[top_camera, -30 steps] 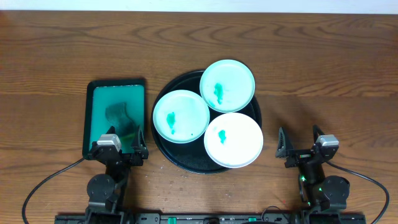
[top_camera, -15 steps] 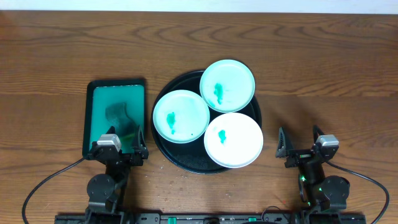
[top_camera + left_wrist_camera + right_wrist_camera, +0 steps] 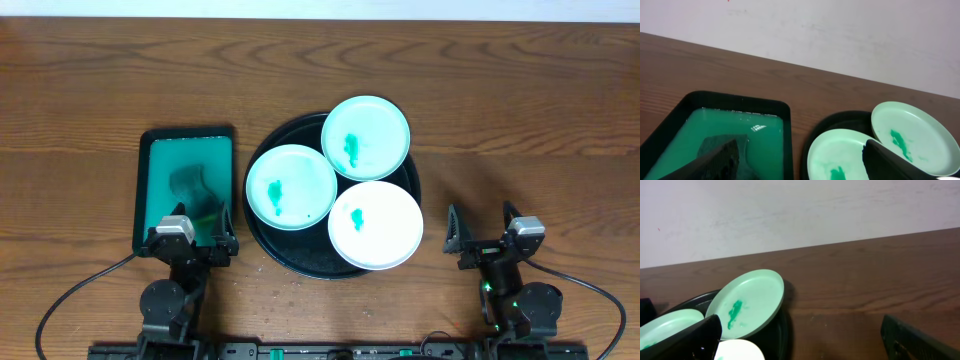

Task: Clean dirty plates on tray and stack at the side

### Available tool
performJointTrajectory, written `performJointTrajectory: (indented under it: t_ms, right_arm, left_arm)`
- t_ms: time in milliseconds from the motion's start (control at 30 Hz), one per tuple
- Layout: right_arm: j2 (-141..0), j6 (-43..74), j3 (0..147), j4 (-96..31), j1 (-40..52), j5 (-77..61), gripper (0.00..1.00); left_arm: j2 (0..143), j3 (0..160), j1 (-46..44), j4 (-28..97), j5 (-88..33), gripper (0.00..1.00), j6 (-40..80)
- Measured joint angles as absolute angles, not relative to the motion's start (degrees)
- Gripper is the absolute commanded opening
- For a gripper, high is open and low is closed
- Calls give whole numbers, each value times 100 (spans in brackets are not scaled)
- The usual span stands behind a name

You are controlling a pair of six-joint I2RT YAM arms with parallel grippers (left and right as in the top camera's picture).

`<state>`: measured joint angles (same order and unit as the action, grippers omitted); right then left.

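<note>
Your three plates all lie on the round black tray (image 3: 300, 262) at the middle of the surface (image 3: 500, 80), and none looks cleaned. The left plate (image 3: 291, 186) and the far plate (image 3: 366, 137), both pale mint, each carry a green blotch. The white near plate (image 3: 376, 224) has a smaller green smear. They crowd together with their edges touching or overlapping, and the far and near ones reach out over the tray's rim on the right. No plate stands stacked at the side, so you should judge the whole job as ahead of you: three to wipe, three to stack.

Just left of the black tray lies the rectangular green tray (image 3: 170, 155) with its black rim. A dark lump (image 3: 188, 182) rests in it, a sponge by the look of it, untouched.

Your left hand (image 3: 200, 225) hovers at the near end of that green tray, its fingers spread and holding nothing. From its wrist camera the dark lump sits right ahead of one finger. Your right hand (image 3: 480, 228) waits over bare wood to the right of the black tray, close to the near plate but apart from it, fingers spread wide and empty. Both arms are drawn back low at the near edge of the surface, pointing away from you.
</note>
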<state>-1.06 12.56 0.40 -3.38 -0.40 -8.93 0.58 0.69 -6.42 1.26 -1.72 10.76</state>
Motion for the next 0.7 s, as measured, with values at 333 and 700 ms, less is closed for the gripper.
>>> performJointTrajectory:
  t_ms: [333, 700]
  right_arm:
    - [-106, 1256, 40, -338, -38, -893, 99]
    - [-106, 1256, 40, -338, -40, -893, 99]
  left_arm:
    - [58, 71, -642, 113, -169, 80, 1076]
    - [228, 272, -642, 460, -447, 80, 1826]
